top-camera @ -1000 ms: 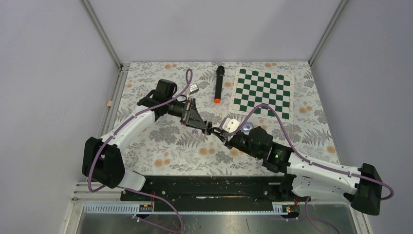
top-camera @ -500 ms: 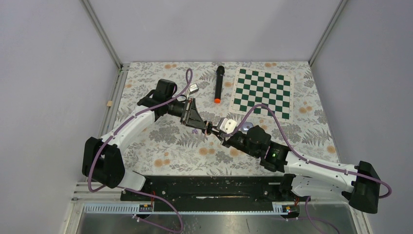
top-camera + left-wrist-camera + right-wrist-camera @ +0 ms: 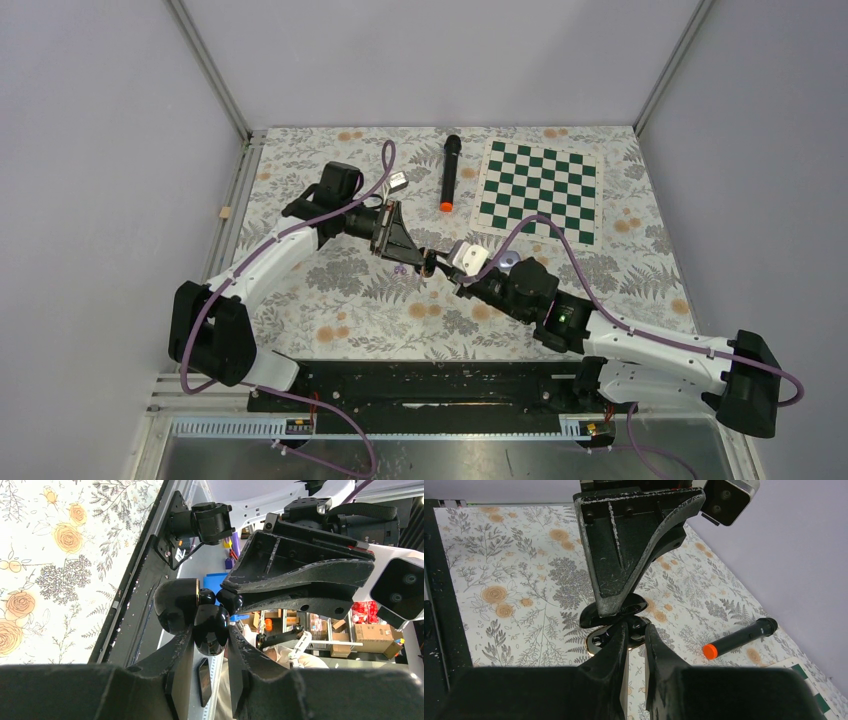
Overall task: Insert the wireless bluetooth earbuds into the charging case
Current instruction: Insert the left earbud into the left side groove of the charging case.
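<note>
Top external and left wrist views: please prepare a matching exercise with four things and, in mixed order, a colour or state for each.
Things:
1. microphone
2. chessboard
3. table cover
4. left claw

Colour or state:
a. green and white squares
b. shut on the charging case
c. black with an orange end
d. floral print

Pairs: 1-c, 2-a, 3-d, 4-b

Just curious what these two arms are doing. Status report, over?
Left gripper shut on black charging case, lid open. Right gripper shut on black earbud, at the case mouth, not yet seated. Microphone well clear.
</note>
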You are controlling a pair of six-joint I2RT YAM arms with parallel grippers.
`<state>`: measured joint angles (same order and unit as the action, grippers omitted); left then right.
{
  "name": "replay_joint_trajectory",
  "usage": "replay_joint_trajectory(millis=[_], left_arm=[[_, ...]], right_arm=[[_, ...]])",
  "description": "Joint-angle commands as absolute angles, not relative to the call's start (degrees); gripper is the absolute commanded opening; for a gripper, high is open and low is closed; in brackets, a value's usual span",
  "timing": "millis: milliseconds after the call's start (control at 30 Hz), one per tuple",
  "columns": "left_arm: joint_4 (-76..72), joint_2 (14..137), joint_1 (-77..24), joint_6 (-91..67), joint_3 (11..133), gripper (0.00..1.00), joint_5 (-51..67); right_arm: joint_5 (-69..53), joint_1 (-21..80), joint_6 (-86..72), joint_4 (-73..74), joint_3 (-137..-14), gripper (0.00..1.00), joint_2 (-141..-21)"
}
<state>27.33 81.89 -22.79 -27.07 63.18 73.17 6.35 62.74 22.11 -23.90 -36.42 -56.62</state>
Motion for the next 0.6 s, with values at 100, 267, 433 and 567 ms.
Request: replay_joint_trajectory(millis=[100, 267, 433, 567], left_arm=[[12.49, 81.18, -22.94, -38.06, 59.88, 0.00, 78.37], [-32.27, 82.81, -23.03, -77.40, 48.44, 0.00, 78.50], [-83.82, 92.09, -23.19, -116.36, 43.78, 0.00, 76.30], [-83.84, 92.45, -23.29, -116.16, 44.39, 0.00, 75.14]], right_arm=[[7.92, 63.19, 24.33, -28.91, -33.38, 0.00, -54.46], [9.17, 63.24, 24.81, -30.25, -31.79, 0.00, -52.79], [10.05, 63.20, 25.31, -32.48, -30.65, 0.00, -52.96], [10.01, 63.20, 26.00, -32.65, -30.33, 0.00, -52.99]])
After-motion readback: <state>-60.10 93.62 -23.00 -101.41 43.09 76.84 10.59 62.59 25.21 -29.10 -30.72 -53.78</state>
